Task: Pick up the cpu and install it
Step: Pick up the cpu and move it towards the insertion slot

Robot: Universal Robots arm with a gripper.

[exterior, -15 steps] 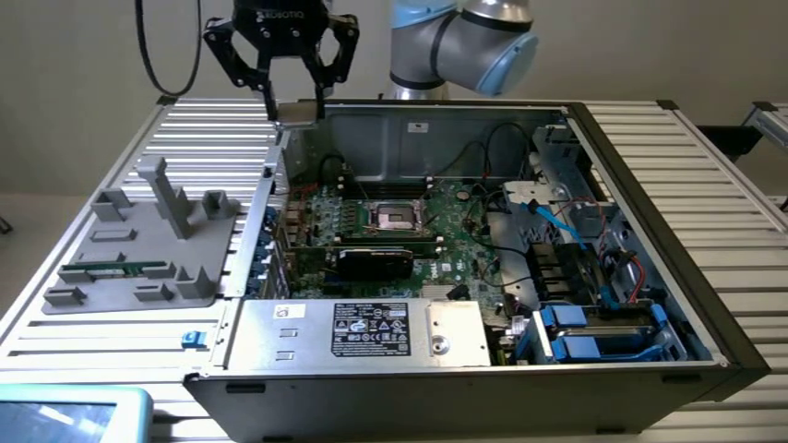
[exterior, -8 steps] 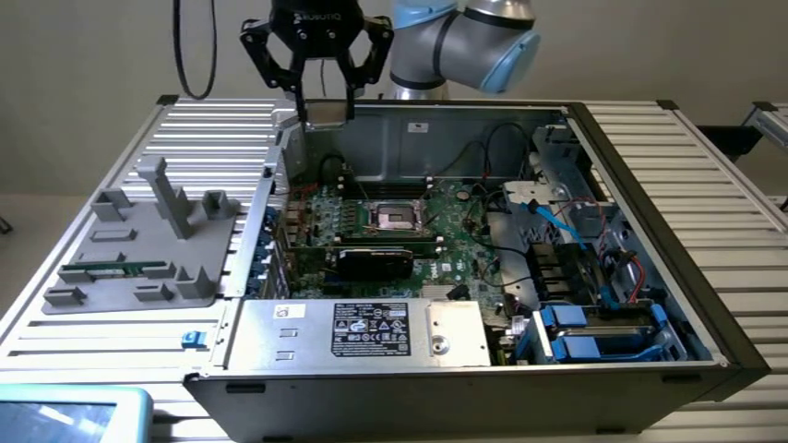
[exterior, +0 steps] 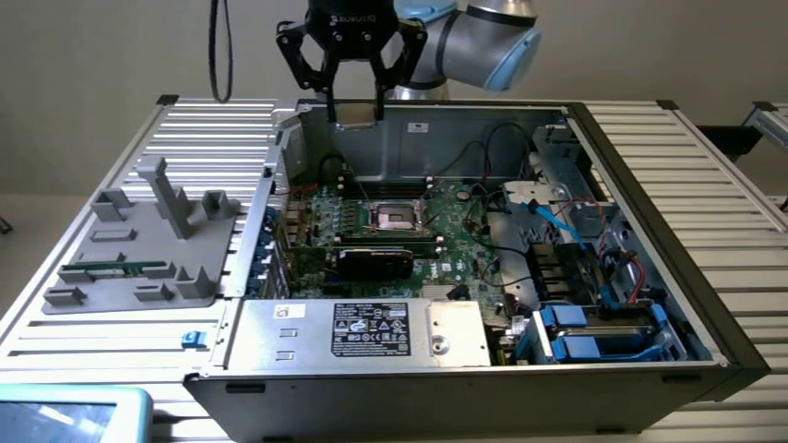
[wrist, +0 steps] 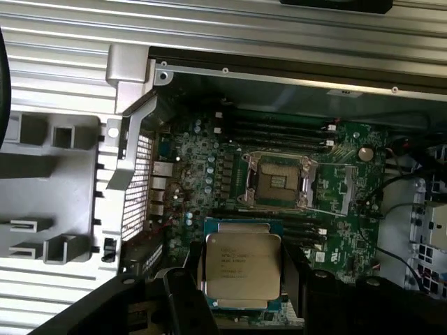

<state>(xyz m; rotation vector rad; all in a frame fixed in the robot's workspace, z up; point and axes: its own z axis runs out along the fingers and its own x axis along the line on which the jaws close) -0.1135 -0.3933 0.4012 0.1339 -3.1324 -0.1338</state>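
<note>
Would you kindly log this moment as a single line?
gripper: shut on cpu | cpu: held above open computer case | socket: empty

Robotics lab, open computer case [exterior: 431, 406], grey parts fixture [exterior: 124, 257]

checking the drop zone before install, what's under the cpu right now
The cpu hangs over the green motherboard inside the open computer case; the empty socket sits uncovered, apart from it in the wrist view. The board patch straight behind the chip is hidden.
</note>
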